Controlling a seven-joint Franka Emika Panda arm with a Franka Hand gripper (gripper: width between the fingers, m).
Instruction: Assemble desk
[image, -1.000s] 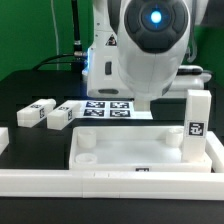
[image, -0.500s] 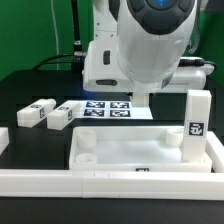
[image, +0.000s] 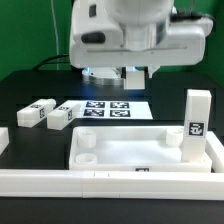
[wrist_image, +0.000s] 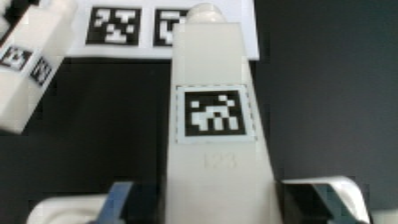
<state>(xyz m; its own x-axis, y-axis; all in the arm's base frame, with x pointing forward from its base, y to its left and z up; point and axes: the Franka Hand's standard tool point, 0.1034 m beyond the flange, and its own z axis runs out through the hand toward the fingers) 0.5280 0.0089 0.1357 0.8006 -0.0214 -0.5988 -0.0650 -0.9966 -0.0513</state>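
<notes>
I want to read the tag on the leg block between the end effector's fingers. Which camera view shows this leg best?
The wrist view. The leg block fills the picture lengthwise, its tag faces the camera, and the end effector grips it. The exterior view shows the end effector from afar; the leg there is too small to tell.

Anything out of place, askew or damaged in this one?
Nothing stands out. The upright leg stands straight at one end of the tabletop, two loose legs lie beside the marker board, and the gripper holds the fourth leg.
</notes>
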